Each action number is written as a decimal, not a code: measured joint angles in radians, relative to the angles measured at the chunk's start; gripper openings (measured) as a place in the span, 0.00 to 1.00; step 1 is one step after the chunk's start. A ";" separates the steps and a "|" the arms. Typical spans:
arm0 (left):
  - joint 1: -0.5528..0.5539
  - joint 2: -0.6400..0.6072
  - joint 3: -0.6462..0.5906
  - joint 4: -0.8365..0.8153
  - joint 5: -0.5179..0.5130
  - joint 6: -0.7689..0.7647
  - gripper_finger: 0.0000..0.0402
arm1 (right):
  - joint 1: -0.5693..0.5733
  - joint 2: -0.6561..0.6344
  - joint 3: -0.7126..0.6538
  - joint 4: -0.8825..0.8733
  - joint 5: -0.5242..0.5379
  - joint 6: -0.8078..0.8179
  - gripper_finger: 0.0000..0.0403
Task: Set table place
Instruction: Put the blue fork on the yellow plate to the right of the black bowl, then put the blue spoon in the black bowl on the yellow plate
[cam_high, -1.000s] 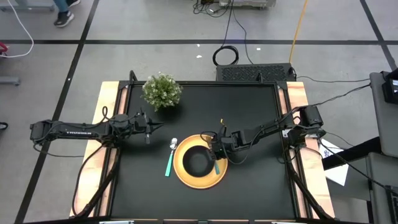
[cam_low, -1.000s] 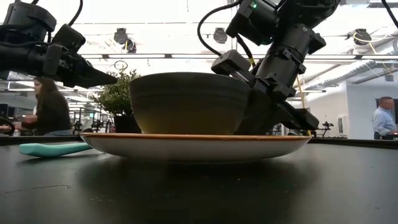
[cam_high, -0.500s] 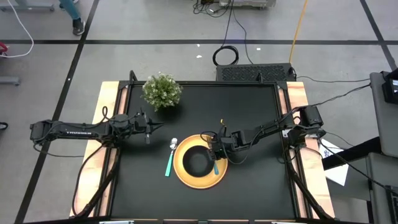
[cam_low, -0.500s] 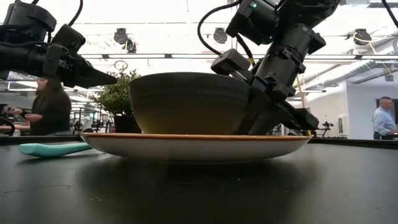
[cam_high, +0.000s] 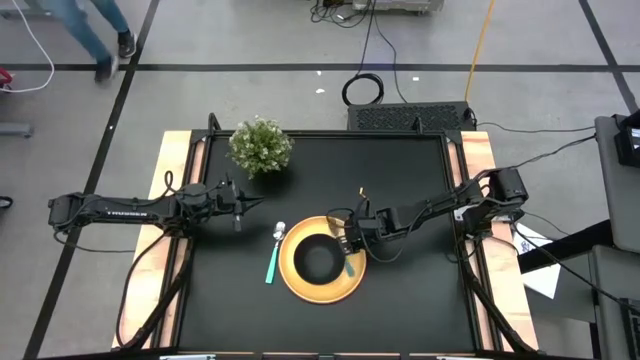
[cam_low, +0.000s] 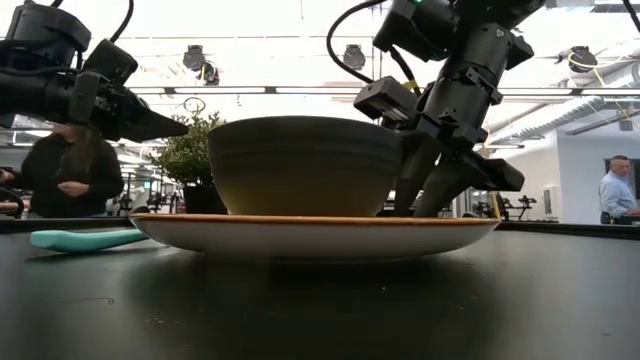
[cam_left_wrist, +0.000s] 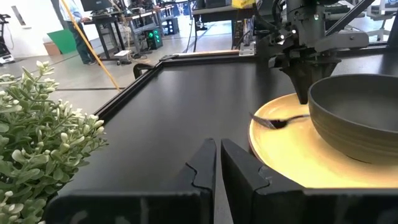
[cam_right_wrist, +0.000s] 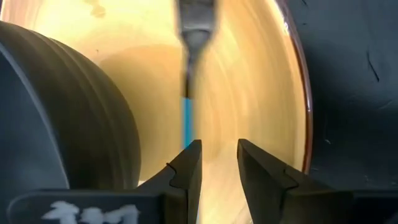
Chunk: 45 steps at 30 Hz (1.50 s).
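Low view, nearest: black table (cam_low: 320, 310), teal-handled spoon (cam_low: 88, 238) lying flat on it just left of the yellow plate (cam_low: 315, 234). Black bowl (cam_low: 305, 165) sits upright on the plate. Right gripper (cam_low: 432, 195) comes down just beside the bowl on its right, over the plate's right part, fingers parted with a narrow gap, nothing between them. Left gripper (cam_low: 170, 126) hangs in the air at upper left, well apart from the plate, fingers together on nothing. Potted plant (cam_low: 190, 155) behind the bowl, a person (cam_low: 70, 175) in the room beyond, another person (cam_low: 616, 195) far right

High view: plate (cam_high: 296, 285) near table (cam_high: 400, 300) centre, bowl (cam_high: 318, 260) on it, spoon (cam_high: 273, 256) just left of the plate rim, bowl end toward the far side. Fork (cam_high: 348, 264) with teal handle lies on the plate just right of the bowl; right gripper (cam_high: 348, 238) is over the plate's far-right part, above the fork. Left gripper (cam_high: 237, 212) waits over the table's left part, plant (cam_high: 260, 146) beyond it at the far left of the table

Right wrist: fingers (cam_right_wrist: 189, 163) apart, fork (cam_right_wrist: 189, 74) lying on the plate (cam_right_wrist: 249, 87) ahead of them, not clamped, bowl (cam_right_wrist: 62, 118) right beside. Left wrist: fingers (cam_left_wrist: 205, 163) nearly touching, fork tines (cam_left_wrist: 277, 121) resting on the plate (cam_left_wrist: 286, 162) by the bowl (cam_left_wrist: 354, 118)
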 joint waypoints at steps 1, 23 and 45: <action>0.000 0.000 0.000 0.000 0.000 0.000 0.08 | 0.000 0.000 0.000 0.001 0.000 0.001 0.24; 0.000 0.000 0.000 0.001 0.000 0.005 0.08 | 0.056 -0.255 0.000 -0.098 0.328 -0.296 0.20; 0.000 0.000 0.000 0.069 -0.007 0.120 0.08 | 0.202 -0.541 0.001 0.115 0.495 -1.433 0.00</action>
